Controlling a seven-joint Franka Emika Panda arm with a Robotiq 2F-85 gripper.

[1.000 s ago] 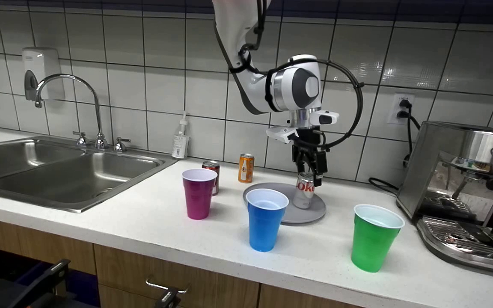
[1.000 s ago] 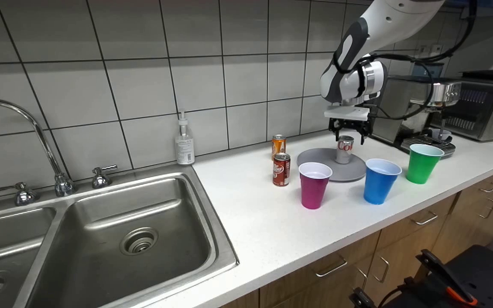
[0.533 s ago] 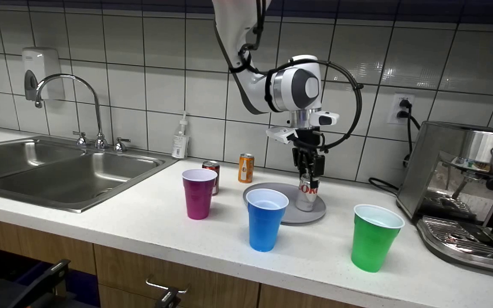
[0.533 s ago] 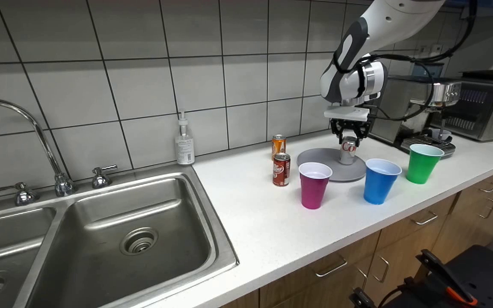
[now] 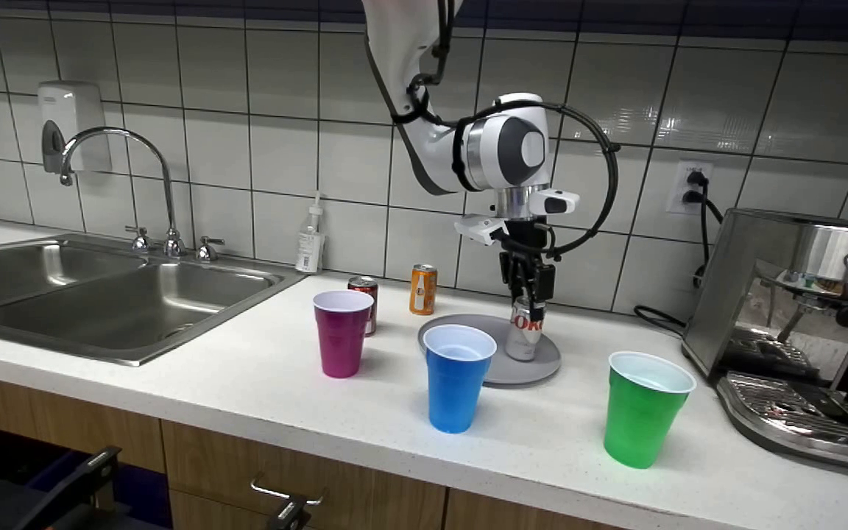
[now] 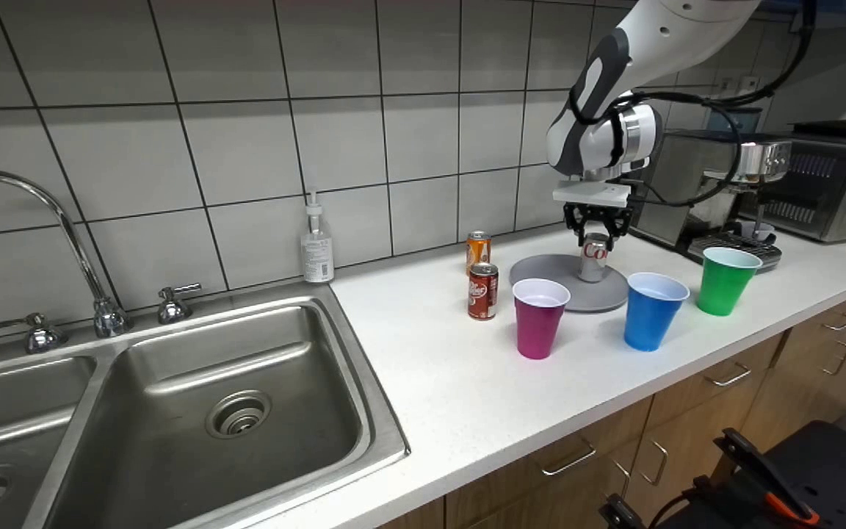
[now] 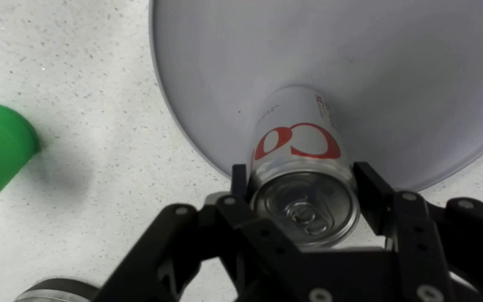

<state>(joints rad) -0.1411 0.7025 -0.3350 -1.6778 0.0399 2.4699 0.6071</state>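
My gripper (image 7: 300, 180) is shut on a silver can (image 7: 294, 111) with red lettering, its black fingers (image 7: 367, 184) pressed against both sides near the top rim. The can's lid and pull tab face the wrist camera. In both exterior views the gripper (image 5: 526, 303) points down over the upright can (image 6: 592, 270). Beneath is a round grey plate (image 6: 544, 272); the can stands over its right part in an exterior view (image 5: 521, 346). Whether the can's base touches the plate, I cannot tell.
Magenta (image 5: 341, 342), blue (image 5: 456, 394) and green (image 5: 645, 416) cups stand upright toward the counter's front. An orange can (image 5: 422, 291) and a dark red can (image 6: 482, 294) are beside the plate. A coffee machine (image 5: 755, 294) flanks one end, a sink (image 6: 386, 426) the other.
The jaws have come together around the silver can. It first shifted slightly right in both exterior views, then moved slightly back left together with the gripper.
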